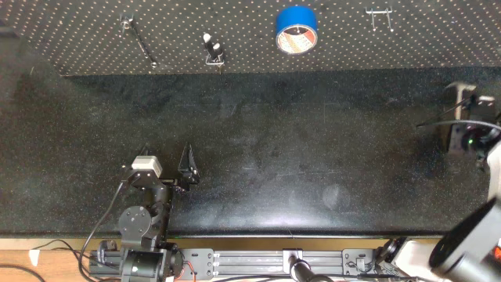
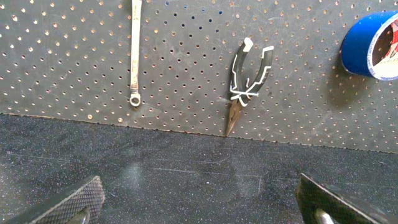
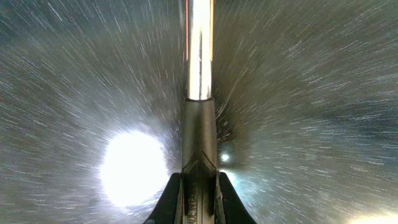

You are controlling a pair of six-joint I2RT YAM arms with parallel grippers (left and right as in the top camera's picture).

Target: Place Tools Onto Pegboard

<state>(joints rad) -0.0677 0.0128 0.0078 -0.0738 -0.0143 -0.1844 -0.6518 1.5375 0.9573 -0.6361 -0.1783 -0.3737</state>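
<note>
On the pegboard (image 1: 70, 31) at the back hang a wrench (image 1: 139, 41) (image 2: 135, 53), black-and-white pliers (image 1: 212, 48) (image 2: 247, 78) and a roll of blue tape (image 1: 297, 30) (image 2: 368, 45). My left gripper (image 1: 167, 160) (image 2: 205, 211) stands open near the front left of the black table, facing the pegboard with nothing between its fingers. At the table's far right, my right gripper (image 1: 468, 139) (image 3: 199, 199) points down at the surface. It is shut on a long tool (image 3: 199, 124) with a dark handle and a shiny metal shaft, seemingly a hammer.
A bare double hook (image 1: 379, 16) sticks out of the pegboard right of the tape. The black tabletop (image 1: 297, 149) stretches wide between the two arms. Cables and the arm bases run along the front edge.
</note>
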